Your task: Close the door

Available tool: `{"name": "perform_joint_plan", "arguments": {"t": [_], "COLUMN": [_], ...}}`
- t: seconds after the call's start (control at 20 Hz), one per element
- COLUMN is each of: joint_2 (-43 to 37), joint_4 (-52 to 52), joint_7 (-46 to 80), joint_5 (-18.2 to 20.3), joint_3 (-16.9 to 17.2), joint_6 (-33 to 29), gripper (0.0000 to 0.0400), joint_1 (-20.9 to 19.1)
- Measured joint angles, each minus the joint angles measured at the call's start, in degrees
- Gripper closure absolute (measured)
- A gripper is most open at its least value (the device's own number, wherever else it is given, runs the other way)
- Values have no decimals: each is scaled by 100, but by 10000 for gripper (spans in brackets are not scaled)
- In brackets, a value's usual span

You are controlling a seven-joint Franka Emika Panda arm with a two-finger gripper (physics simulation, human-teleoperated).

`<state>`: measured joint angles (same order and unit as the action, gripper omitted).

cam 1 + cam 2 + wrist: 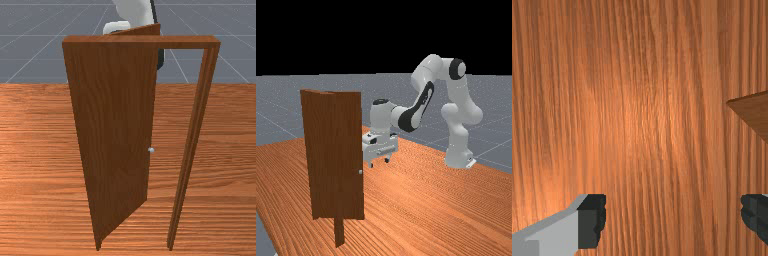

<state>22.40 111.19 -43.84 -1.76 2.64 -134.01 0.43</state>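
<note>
The door stands open in its frame. In the far view, the tool hangs right of the door, fingers apart.

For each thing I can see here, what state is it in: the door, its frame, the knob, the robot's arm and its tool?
Door: open, its knob edge swung out of the frame toward the arm's side.
Frame: standing upright on the table.
Knob: on the door, not held.
Arm: bent, reaching out over the table.
Tool: open, holding nothing.
</note>
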Motion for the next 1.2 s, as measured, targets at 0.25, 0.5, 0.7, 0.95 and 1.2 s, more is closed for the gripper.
{"name": "perform_joint_plan", "arguments": {"t": [0.25, 0.5, 0.7, 0.95, 1.2], "joint_2": [0, -74, 69, 1203, 2448], "joint_4": [0, 118, -109, -2006, -4152], "joint_7": [0, 13, -8, -94, -126], "joint_5": [0, -3, 6, 49, 81], "joint_3": [0, 5, 2, -38, -57], "joint_6": [0, -42, 23, 787, 1696], "gripper": [367, 397, 400, 400, 400], "joint_1": [0, 2, -9, -43, -81]}}
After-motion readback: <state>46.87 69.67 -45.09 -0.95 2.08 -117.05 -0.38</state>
